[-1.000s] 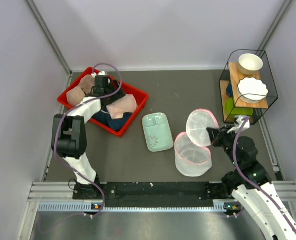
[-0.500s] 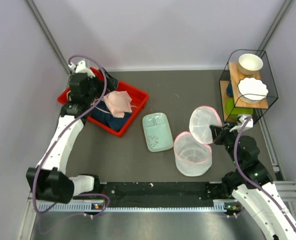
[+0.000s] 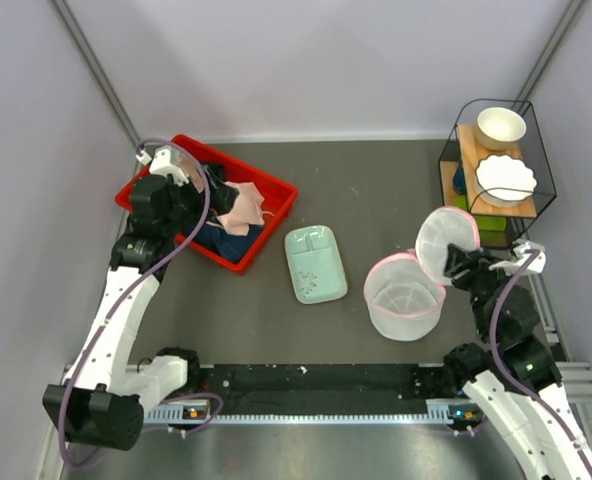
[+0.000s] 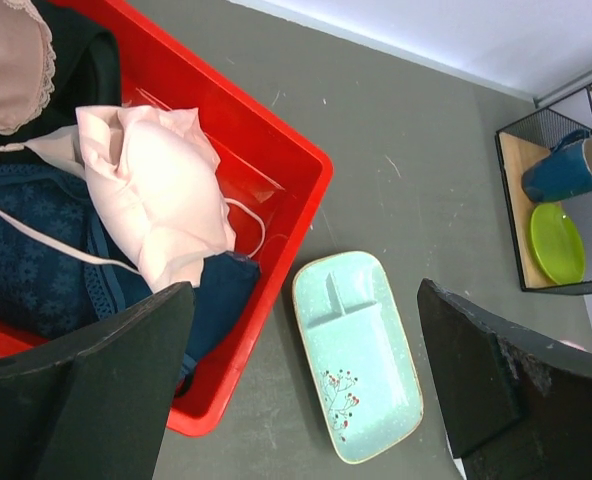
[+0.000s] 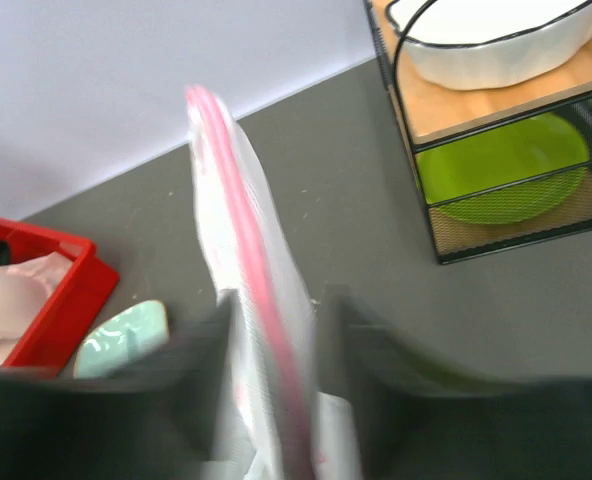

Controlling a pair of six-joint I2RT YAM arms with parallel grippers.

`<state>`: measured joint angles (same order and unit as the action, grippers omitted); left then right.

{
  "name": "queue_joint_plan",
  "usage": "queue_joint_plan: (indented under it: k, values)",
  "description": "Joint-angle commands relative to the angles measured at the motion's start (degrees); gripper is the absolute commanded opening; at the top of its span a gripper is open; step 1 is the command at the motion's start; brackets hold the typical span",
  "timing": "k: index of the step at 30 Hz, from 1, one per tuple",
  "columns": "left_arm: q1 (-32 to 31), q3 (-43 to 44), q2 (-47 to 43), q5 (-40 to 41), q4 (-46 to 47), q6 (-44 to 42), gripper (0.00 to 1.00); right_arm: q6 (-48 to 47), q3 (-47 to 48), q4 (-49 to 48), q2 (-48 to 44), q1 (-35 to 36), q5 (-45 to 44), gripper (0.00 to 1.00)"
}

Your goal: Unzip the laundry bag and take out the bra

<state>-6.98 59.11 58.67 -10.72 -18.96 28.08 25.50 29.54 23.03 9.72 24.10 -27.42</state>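
The laundry bag stands unzipped right of centre, its round pink-trimmed lid tipped up beside it; I see nothing inside. My right gripper is at that lid. In the right wrist view the lid runs edge-on between the blurred fingers of the right gripper, which stand apart. The pale pink bra lies in the red bin on dark clothes. My left gripper hovers at the bin's left side, wide open and holding nothing. The left wrist view shows the bra ahead of the left gripper.
A mint green tray lies between bin and bag and shows as the tray in the left wrist view. A black wire rack with white bowls and a green plate stands at the back right, close behind the lid.
The left gripper let go of the bra in the bin and drew back to the left. The right gripper carried the lid and bag to the right, and its jaws have parted.
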Motion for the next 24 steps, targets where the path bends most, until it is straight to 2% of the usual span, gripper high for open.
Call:
queue_joint_plan:
  k: [1, 7, 12, 14, 19, 24]
  values:
    - [0.1, 0.6, -2.2, -1.8, -0.7, -1.3, 0.99, -0.1, 3.5, 2.5, 1.0, -0.2, -5.3, 0.99]
    - [0.2, -0.2, -5.4, -3.1, -1.4, -0.7, 0.99, -1.8, 10.3, 6.3, 10.7, -0.2, 0.1, 0.99]
    - [0.1, -1.6, -5.3, -3.8, -4.3, -2.8, 0.99, -7.0, 14.4, 6.3, 23.6, -0.2, 19.1, 0.99]
    - [0.1, -1.9, -5.4, -4.8, -5.9, -3.2, 0.99, -7.0, 14.7, 6.4, 29.0, -0.1, 22.6, 0.99]
    - [0.1, -4.2, -7.9, -4.9, -6.3, -5.0, 0.99, -4.5, 15.7, 7.3, 35.6, 0.6, 20.2, 0.99]
    - [0.1, -5.2, -7.3, 0.9, -8.8, -6.7, 0.99, -4.8, 14.9, 7.6, 34.1, 0.5, 18.5, 0.99]
